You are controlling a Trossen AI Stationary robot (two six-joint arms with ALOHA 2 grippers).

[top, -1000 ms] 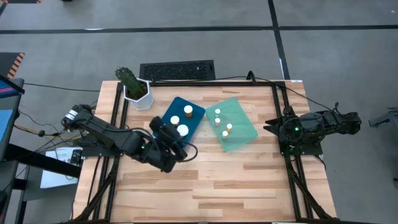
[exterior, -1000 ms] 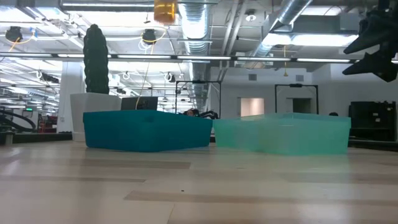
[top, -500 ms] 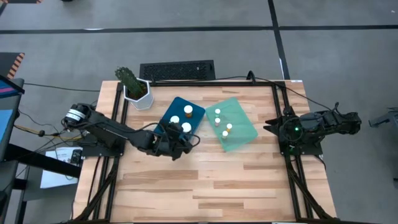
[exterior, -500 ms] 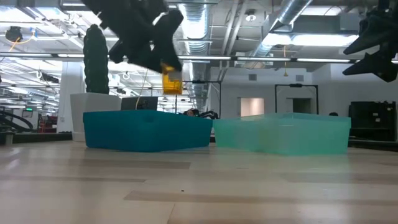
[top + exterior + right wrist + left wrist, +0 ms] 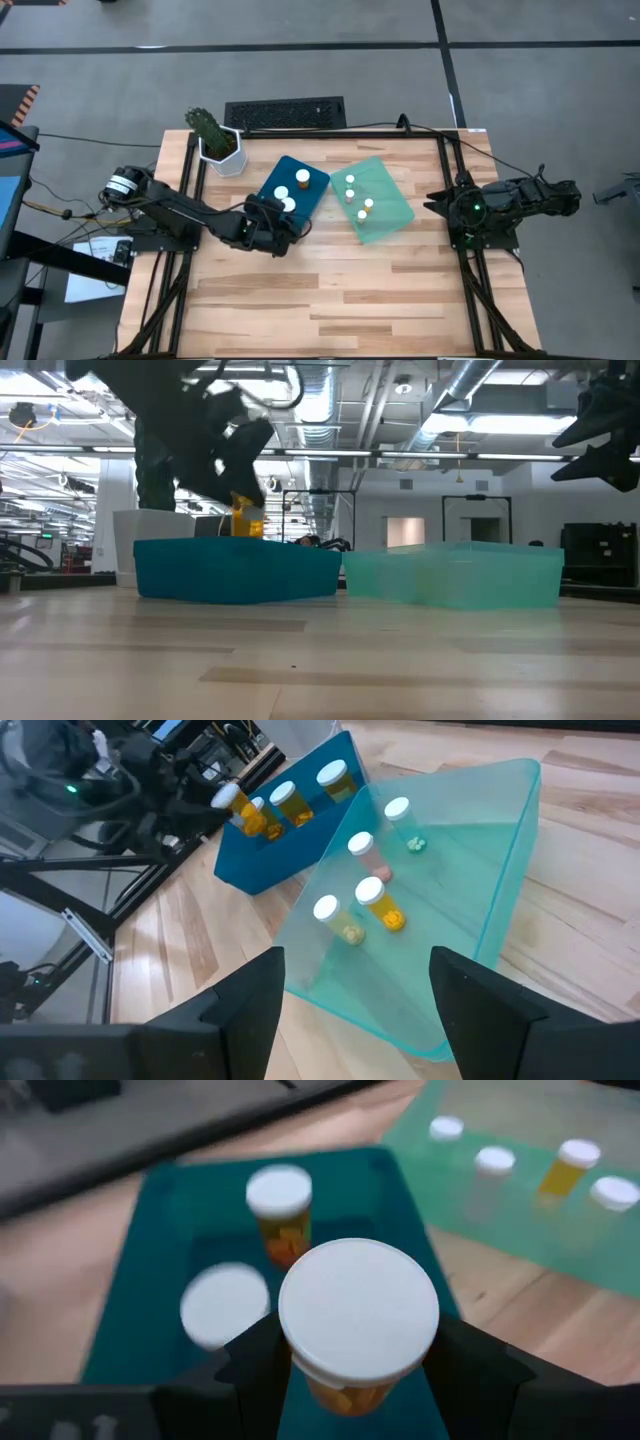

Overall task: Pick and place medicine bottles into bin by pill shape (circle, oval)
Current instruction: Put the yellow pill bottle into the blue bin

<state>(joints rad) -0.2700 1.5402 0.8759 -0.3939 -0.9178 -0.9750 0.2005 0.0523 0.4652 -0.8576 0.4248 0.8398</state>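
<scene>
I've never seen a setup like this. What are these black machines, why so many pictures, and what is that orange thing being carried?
Two robot arms work at a wooden table. One picture looks down from above, one looks level across the tabletop, and one comes from each wrist. The left pincer holds a medicine bottle, white cap and orange body, over the blue tray, where three bottles already stand. The green tray holds four smaller ones. The right pincer waits open at the table's edge. A potted cactus stands at a corner.

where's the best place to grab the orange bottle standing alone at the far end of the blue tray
Grip the bottle around its white cap or the amber body just under it, coming straight down. It stands upright, apart from the other bottles in the blue tray, so fingers fit either side. The left gripper already holds another bottle.
</scene>
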